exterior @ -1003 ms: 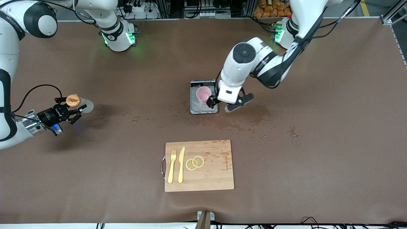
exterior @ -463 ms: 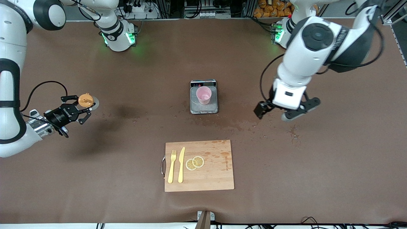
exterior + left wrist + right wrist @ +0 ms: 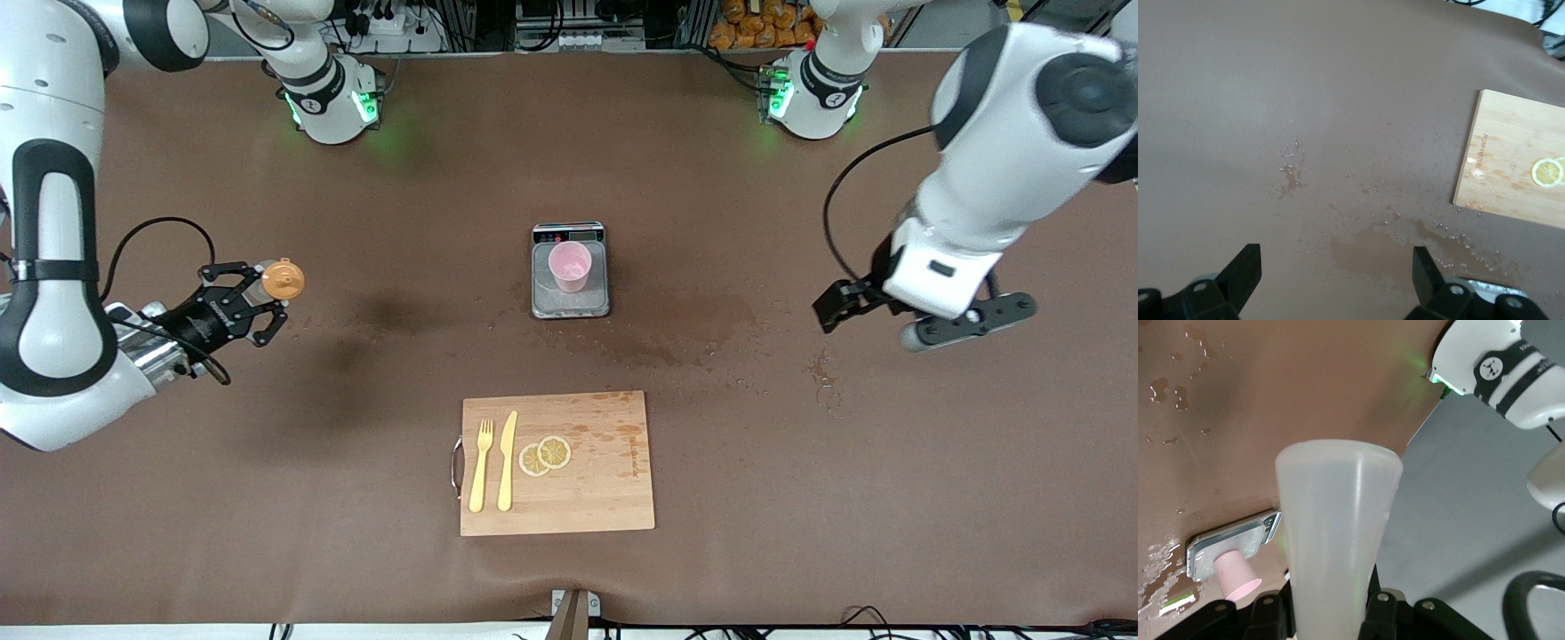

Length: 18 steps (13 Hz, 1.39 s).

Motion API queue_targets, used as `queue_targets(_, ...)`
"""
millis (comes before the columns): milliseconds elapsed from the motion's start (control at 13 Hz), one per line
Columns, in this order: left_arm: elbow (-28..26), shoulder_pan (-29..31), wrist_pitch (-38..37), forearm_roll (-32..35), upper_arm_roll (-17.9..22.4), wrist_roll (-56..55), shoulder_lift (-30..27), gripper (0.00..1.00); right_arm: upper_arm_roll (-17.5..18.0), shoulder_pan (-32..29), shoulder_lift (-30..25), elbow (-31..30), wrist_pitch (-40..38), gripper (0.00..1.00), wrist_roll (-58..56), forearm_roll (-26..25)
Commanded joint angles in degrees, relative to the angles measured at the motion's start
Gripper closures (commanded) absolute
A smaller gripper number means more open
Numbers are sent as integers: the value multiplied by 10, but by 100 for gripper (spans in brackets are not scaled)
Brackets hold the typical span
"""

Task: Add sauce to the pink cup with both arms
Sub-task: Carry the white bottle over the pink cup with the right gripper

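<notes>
Brown mat-covered table (image 3: 800, 498), damp-stained around the middle. Toward the front camera from the scale: pale bamboo cutting board with a metal handle (image 3: 605, 498), bearing a yellow plastic fork (image 3: 480, 466), a yellow plastic knife (image 3: 507, 460) beside it and two dried lemon slices (image 3: 545, 455).

Small steel kitchen scale with a dark display strip (image 3: 570, 307) at mid-table. Upright on its tray: small pale pink tapered plastic cup (image 3: 569, 266), nothing gripping it.

Well apart from the scale toward the left arm's end, hanging over bare, wet-speckled mat: black two-finger left gripper (image 3: 867, 316), fingers spread wide, nothing between them; same wide gap in the left wrist view (image 3: 1335, 280).

Well apart from the scale toward the right arm's end, also up over bare mat: black two-finger right gripper (image 3: 238, 302), fingers clamped on the small translucent whitish squeeze bottle with an orange nozzle cap (image 3: 276, 282). Cap pointing up toward the front camera; whitish body (image 3: 1335, 540) filling the right wrist view, scale and cup small past it.
</notes>
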Motion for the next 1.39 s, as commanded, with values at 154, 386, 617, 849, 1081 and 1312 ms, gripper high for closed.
queue_targets(154,-13,-73,-73,-71,183,200,-76,0,-7,76,-18,29,-3,63,117,1)
queue_targets(386,-14,-76,-98,-79,220,251,-90,0,-11,115,-19,30,-1,63,141,-2)
queue_targets(617,-12,-96,-116,-78,244,256,-101,0,-10,173,-19,37,22,64,195,-47)
queue_targets(849,-11,-106,-134,-78,271,273,-111,0,-10,246,-18,37,50,64,267,-104)
queue_targets(1081,-8,-103,-144,-79,268,271,-110,0,-9,271,-17,37,72,64,311,-106)
queue_targets(1312,-10,-103,-148,-79,265,267,-111,0,-9,294,-12,37,93,64,368,-107)
